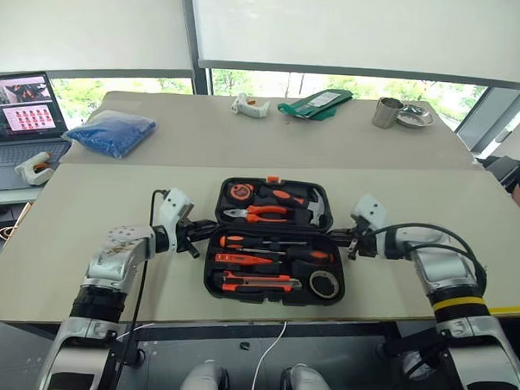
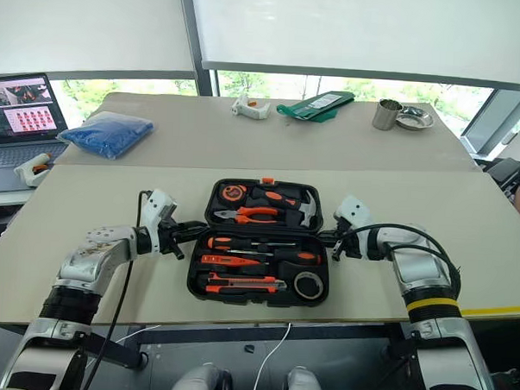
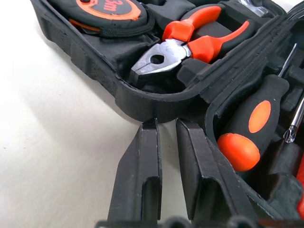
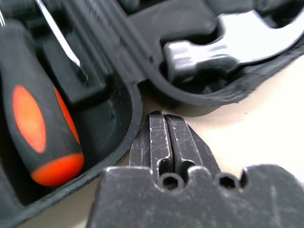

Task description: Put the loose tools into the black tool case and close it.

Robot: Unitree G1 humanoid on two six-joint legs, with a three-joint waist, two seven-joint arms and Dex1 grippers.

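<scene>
Black tool case [image 1: 211, 284] lying open flat on near beige table [image 1: 95, 205], centred in front of robot, both halves face up, small orange latch [image 1: 272, 179] on far edge. Far half: tape measure [image 1: 239, 192], orange-handled pliers [image 1: 263, 213], hammer [image 1: 315, 211]. Near half, all seated in slots: two orange-and-black screwdrivers [image 1: 275, 245], slim orange tester screwdriver [image 1: 244, 259], orange-black utility knife [image 1: 254, 283], grey tape roll [image 1: 324, 284] at the right front corner. No loose tools seen on table. Case not closed.

Left gripper [image 1: 194, 240] just beside case's left side at the hinge line, pointing inward at it. In left wrist view fingers [image 3: 137, 175] slightly apart, narrow gap, nothing between them, tips right at case rim near the pliers jaws; contact not certain. Right gripper [image 1: 353, 242] just beside case's right side at the hinge line, mirrored. In right wrist view fingers [image 4: 159, 137] pressed nearly together, empty, tips at the notch between the two halves, hammer head and a screwdriver handle close by.

Far table: blue bag [image 1: 112, 132] at left, white object [image 1: 250, 106], green packet [image 1: 316, 103], metal cup [image 1: 387, 112], metal dish [image 1: 415, 117]. Laptop [image 1: 20, 124] open at far left.
</scene>
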